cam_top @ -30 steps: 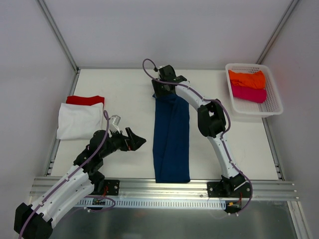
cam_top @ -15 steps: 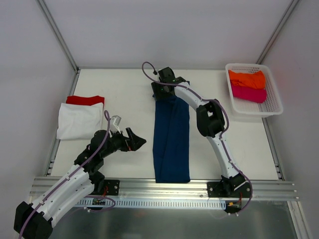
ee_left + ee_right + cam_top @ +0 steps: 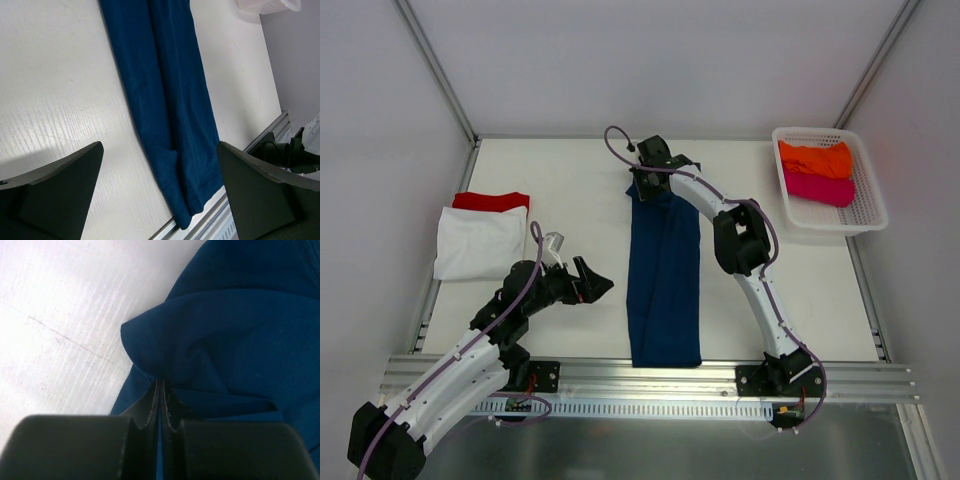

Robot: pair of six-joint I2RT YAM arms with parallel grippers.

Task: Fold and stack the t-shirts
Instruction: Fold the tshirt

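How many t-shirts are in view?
5: navy mid-table, white atop red at left, orange and magenta in the basket; others may be hidden underneath.

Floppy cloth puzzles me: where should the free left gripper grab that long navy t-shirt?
Probably its near left corner, from the left: the navy t-shirt lies flat as a long strip, the right gripper pinches its far end, and the open left gripper hovers on that side.

The right arm reaches far forward, its elbow bent out to the right, and its claw (image 3: 644, 186) is pinched tight on a fold of the navy t-shirt (image 3: 665, 280). The left arm sits low and angled inward, the 2 fingers of its claw (image 3: 594, 284) spread wide.
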